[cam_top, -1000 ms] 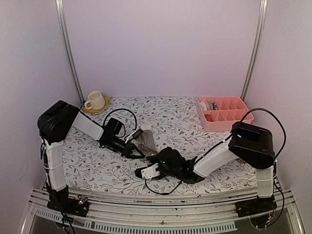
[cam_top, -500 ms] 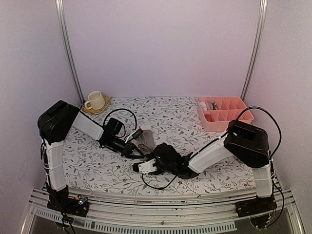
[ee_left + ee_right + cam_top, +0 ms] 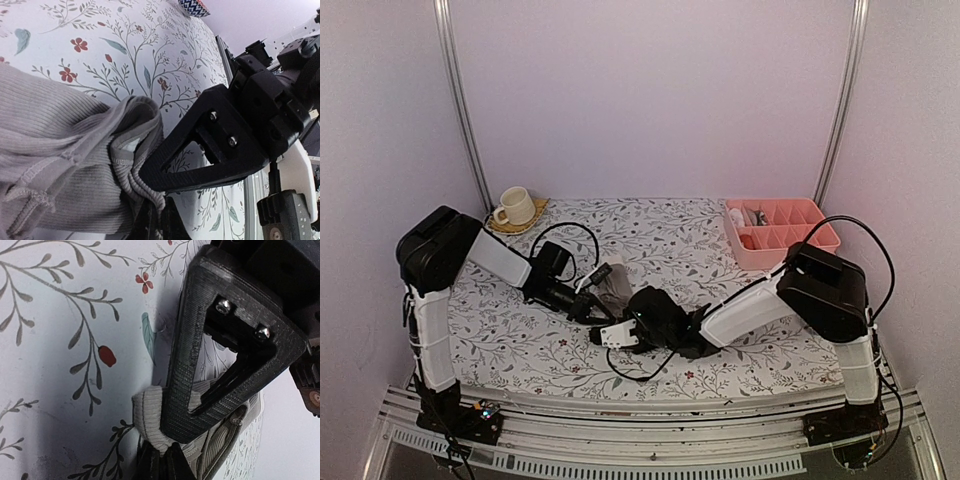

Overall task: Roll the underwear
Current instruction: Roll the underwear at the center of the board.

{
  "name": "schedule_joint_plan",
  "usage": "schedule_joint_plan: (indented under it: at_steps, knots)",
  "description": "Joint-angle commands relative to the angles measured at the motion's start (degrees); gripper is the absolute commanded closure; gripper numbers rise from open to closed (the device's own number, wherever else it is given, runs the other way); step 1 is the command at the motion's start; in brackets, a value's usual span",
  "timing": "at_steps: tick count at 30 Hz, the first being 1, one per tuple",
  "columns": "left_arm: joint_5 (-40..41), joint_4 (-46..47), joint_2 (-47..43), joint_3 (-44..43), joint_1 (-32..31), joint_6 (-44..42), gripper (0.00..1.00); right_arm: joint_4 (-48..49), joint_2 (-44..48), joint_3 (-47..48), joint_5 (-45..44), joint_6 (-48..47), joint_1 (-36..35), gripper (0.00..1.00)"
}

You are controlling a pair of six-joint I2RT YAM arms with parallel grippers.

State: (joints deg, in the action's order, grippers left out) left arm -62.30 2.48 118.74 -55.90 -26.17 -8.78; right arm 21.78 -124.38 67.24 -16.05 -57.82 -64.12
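The taupe grey-brown underwear (image 3: 616, 284) lies bunched on the flowered cloth near the table's middle. My left gripper (image 3: 593, 308) holds its near left edge. In the left wrist view the jaws (image 3: 152, 206) are shut on a fold of the ribbed cloth (image 3: 60, 165). My right gripper (image 3: 627, 318) meets the garment from the right. In the right wrist view it (image 3: 165, 445) is shut on the cream waistband (image 3: 149, 415), which bulges out beside the black finger (image 3: 190, 365). Both grippers sit close together at the same near edge.
A pink divided organiser (image 3: 782, 232) stands at the back right with small items in it. A cream cup (image 3: 515, 206) on a coaster sits at the back left. Black cables (image 3: 565, 235) loop over the table beside the left wrist.
My right arm has slid left to the underwear and its jaws have closed on the waistband edge. The left gripper has kept its hold and place.
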Motion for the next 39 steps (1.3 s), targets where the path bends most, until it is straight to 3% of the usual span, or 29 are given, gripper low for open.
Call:
schedule_joint_plan:
  at_steps: [1,6,11,19,30,34,39]
  knots:
    - [0.56,-1.33,-1.07,2.13,0.95,-1.09,0.91,-11.05,-2.95,1.13,3.19,4.32,1.62,0.97]
    - [0.04,3.08,-4.69,5.4,1.33,-0.41,0.48,-15.49,-1.37,1.66,7.87,7.67,2.56,0.98]
    - [-0.24,7.81,-10.74,9.38,1.86,-0.09,0.33,-20.97,-0.62,5.6,11.25,11.21,3.04,0.97]
    - [0.65,18.08,-21.04,15.87,5.04,2.02,0.27,-32.01,-0.92,11.56,18.96,17.53,3.47,0.98]
    - [4.18,34.05,-34.77,27.23,7.54,0.71,0.27,-59.62,-11.66,36.6,34.54,26.64,7.11,0.97]
    - [5.71,34.5,-40.53,29.12,7.36,-2.17,0.27,-67.64,-16.37,45.11,40.14,29.05,8.46,0.97]
    - [8.87,31.41,-49.71,31.65,6.36,-12.34,0.27,-73.27,-20.37,51.16,46.16,30.79,9.88,0.97]
